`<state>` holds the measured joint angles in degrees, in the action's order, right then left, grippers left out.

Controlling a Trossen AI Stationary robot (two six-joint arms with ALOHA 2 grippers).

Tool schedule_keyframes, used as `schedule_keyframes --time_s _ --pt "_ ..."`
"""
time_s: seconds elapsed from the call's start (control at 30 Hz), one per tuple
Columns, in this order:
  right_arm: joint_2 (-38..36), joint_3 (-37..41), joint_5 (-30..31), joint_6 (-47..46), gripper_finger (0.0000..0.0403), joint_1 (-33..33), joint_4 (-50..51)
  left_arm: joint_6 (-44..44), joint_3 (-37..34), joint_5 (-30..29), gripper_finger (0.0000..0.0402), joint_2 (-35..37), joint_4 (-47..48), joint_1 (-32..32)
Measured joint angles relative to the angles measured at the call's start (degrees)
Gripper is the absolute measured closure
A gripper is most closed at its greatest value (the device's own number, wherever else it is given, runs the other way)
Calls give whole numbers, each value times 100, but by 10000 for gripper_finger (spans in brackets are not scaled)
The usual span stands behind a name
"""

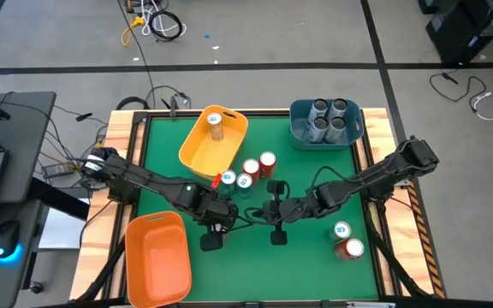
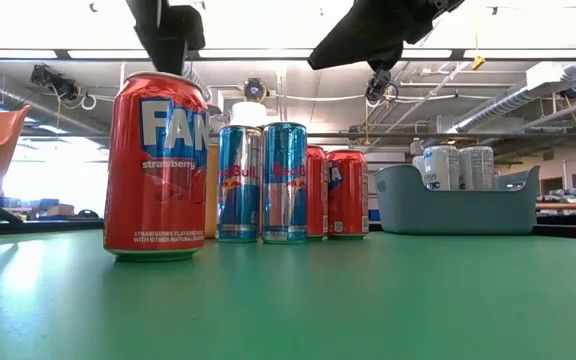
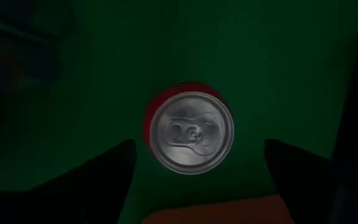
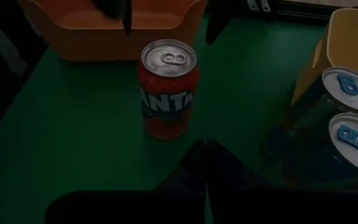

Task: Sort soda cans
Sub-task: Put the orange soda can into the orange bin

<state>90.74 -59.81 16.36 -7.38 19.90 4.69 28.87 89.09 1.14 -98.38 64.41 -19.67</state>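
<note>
The left gripper [image 3: 194, 180] is hovering directly over a red Fanta strawberry can [image 3: 189, 129], fingers spread wide, gripping nothing. That can is standing upright on the green table [image 1: 311, 257] just beside the orange bin [image 1: 157, 257]. The right gripper [image 4: 205, 165] is waiting nearby, fingers pressed together.

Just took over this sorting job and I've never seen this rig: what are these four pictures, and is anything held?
Two robot arms work at a green table. One picture looks down from above, one looks level across the tabletop, and two sit on the wrists. The left gripper hangs open above a red can, not gripping it. The right gripper is shut and empty, facing that can. On the table: an orange bin, a yellow bin with one can, a blue bin with silver cans, and loose cans mid-table.
</note>
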Motion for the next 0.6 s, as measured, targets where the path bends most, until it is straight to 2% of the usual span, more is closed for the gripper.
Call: schedule_keyframes --time_s 0.3,0.6 --pt "0 0 -4 -7 403 2 6 -34 -28 -6 34 -49 -113 -27" --pt "0 0 -111 -15 403 2 -21 -308 -34 34 34 -412 -24 -32"
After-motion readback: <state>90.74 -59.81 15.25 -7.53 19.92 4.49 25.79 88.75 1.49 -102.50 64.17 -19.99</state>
